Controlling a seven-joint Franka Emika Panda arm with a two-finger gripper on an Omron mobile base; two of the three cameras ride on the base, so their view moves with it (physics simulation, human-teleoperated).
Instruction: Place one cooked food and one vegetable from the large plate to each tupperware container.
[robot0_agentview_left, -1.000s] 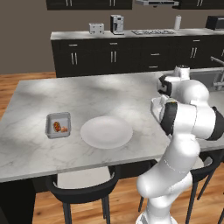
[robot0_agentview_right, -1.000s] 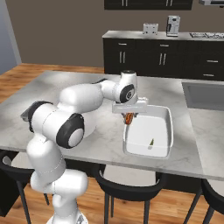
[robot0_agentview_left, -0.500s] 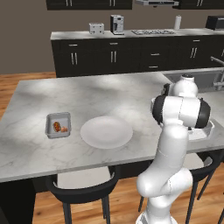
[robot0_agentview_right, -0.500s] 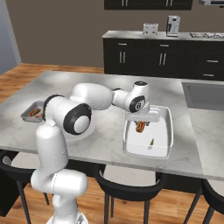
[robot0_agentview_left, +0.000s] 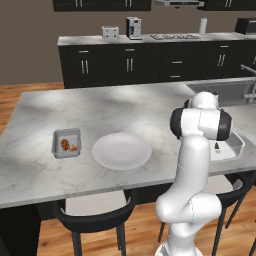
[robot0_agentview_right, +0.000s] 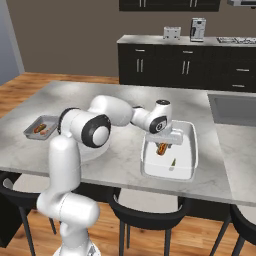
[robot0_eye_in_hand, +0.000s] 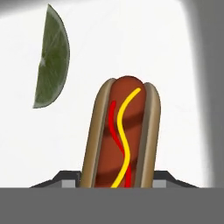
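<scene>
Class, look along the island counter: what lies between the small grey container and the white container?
In the left base view, the large white plate lies between the grey container and the white container, in full view. The plate looks bare.

The desk (robot0_agentview_left: 45, 175) looks like smooth grey-veined marble, the plate (robot0_agentview_left: 121, 150) matt white, the white tray (robot0_agentview_right: 187, 150) smooth plastic, the hot dog (robot0_eye_in_hand: 124, 135) glossy, the floor (robot0_agentview_right: 30, 85) warm wooden boards.
</scene>
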